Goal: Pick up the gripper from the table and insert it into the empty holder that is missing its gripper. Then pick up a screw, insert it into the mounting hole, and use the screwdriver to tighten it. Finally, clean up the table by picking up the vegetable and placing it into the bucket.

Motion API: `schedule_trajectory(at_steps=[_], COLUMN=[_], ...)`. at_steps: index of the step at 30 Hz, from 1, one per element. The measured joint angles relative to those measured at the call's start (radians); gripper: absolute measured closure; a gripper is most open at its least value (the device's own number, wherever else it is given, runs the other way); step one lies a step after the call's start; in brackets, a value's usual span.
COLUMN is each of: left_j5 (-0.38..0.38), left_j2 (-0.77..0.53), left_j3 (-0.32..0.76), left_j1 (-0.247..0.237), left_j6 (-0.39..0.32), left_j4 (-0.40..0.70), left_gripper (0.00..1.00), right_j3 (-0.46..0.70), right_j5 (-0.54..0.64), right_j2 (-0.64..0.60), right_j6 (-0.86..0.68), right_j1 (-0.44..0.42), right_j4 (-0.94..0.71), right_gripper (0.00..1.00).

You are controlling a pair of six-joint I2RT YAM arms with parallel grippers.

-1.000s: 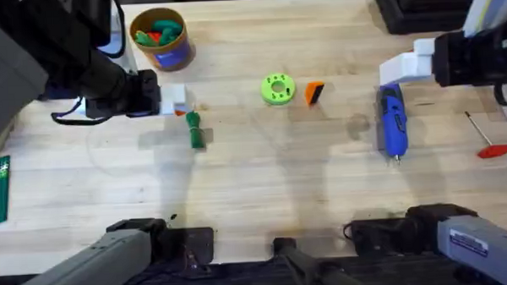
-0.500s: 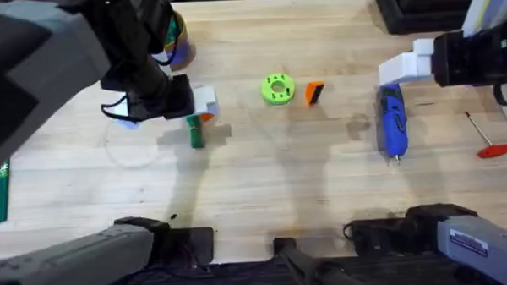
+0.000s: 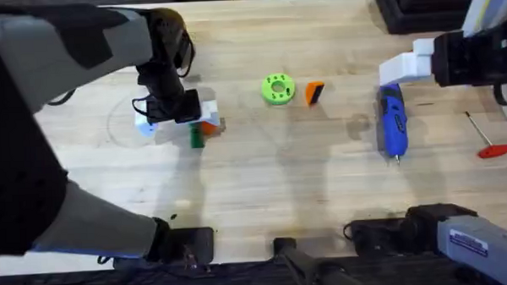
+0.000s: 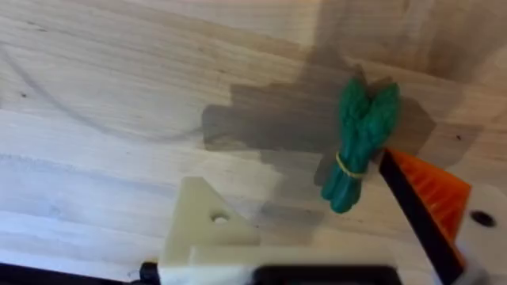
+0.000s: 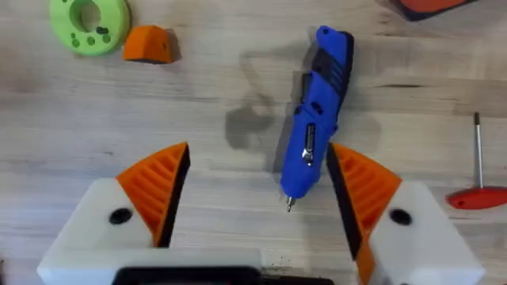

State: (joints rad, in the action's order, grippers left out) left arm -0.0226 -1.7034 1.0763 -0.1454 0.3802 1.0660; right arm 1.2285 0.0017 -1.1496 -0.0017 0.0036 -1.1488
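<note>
The dark-green vegetable [image 3: 196, 138] [image 4: 360, 142] lies on the table just ahead of my left gripper [image 3: 177, 126] [image 4: 289, 178], close to its orange-padded finger. That gripper is open; its other finger is a bare white holder [image 4: 207, 229] with a hole and no pad. The small orange gripper piece [image 3: 314, 92] [image 5: 148, 44] rests beside a lime-green disc [image 3: 277, 88] [image 5: 89, 23]. My right gripper [image 3: 407, 65] [image 5: 257, 154] hangs open over the blue screwdriver [image 3: 392, 121] [image 5: 321, 119], whose tip points between the pads. The bucket is hidden behind my left arm.
A red-handled tool [image 3: 490, 143] [image 5: 479, 170] lies at the right edge. A black box [image 3: 418, 6] sits at the back right corner. Bare wood stretches across the middle and front of the table.
My left arm has swung right and toward the front, bringing its gripper from left of the vegetable to right over it and covering the bucket. The right arm has not moved.
</note>
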Motion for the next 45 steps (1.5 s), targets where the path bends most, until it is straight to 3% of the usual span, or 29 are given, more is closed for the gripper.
schedule_trajectory(at_steps=[3,5,7,10,11,23,33,38,45], left_j5=[0.003,0.004,0.005,0.004,0.003,0.004,0.007,0.007,0.007], left_j2=[-0.006,-0.005,-0.005,-0.005,-0.005,0.020,0.303,0.445,0.534], left_j3=[0.000,0.001,0.001,0.001,0.001,0.047,0.219,0.234,0.234], left_j1=[0.004,0.004,0.004,0.004,0.004,0.004,0.004,0.004,0.004], left_j6=[-0.011,-0.015,-0.018,-0.023,-0.026,-0.047,-0.114,-0.157,-0.181], left_j4=[-0.009,-0.011,-0.012,-0.015,-0.019,-0.003,0.067,0.069,0.073], left_gripper=[0.149,0.260,0.485,0.943,0.982,0.997,0.997,0.997,0.997], right_j3=[0.000,0.000,0.000,0.000,0.000,0.000,0.000,0.000,0.000], right_j5=[0.000,0.000,0.000,0.000,0.000,0.000,0.000,0.000,0.000], right_j2=[0.000,0.000,0.000,0.000,0.000,0.000,0.000,0.000,0.000], right_j6=[0.000,0.000,0.000,0.000,0.000,0.000,0.000,0.000,0.000], right_j1=[0.000,0.000,0.000,0.000,0.000,0.000,0.000,0.000,0.000], right_j4=[0.000,0.000,0.000,0.000,0.000,0.000,0.000,0.000,0.000], right_gripper=[0.009,0.010,0.010,0.009,0.009,0.010,0.010,0.011,0.011])
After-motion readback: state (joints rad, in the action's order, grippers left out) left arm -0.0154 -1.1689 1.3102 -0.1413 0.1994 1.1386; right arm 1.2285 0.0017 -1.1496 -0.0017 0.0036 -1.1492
